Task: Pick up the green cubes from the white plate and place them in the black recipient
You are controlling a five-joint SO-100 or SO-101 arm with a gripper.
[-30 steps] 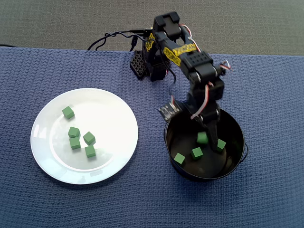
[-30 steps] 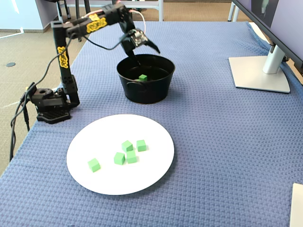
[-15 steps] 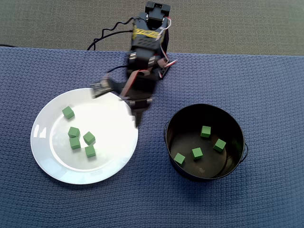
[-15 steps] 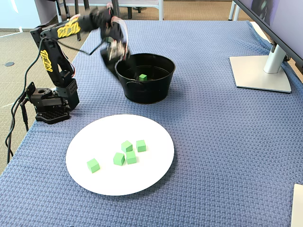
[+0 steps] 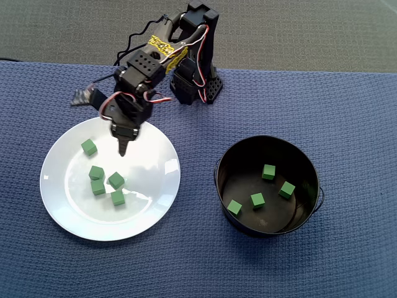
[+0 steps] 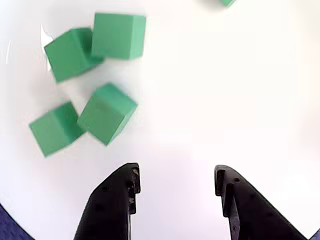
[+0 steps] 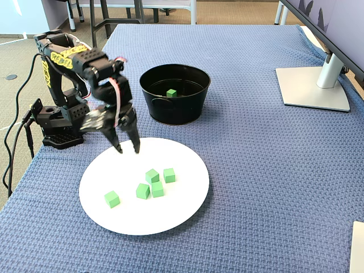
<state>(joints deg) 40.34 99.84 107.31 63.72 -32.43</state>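
I have the gripper (image 7: 128, 150) hanging over the white plate (image 5: 155, 211), fingers spread apart and empty. Five green cubes (image 5: 116, 198) lie on the plate: in the overhead view, a huddle of four sits toward seven o'clock of centre, and a loner (image 5: 89, 147) toward ten o'clock. Four more cubes already rest in the black pot (image 5: 310, 162), which stands at three o'clock of the plate. The cubes look light, matte and stiff, so I judge they should grip well. I would close on two flat opposite faces. The huddled ones touch, so the loner looks the easier grab.
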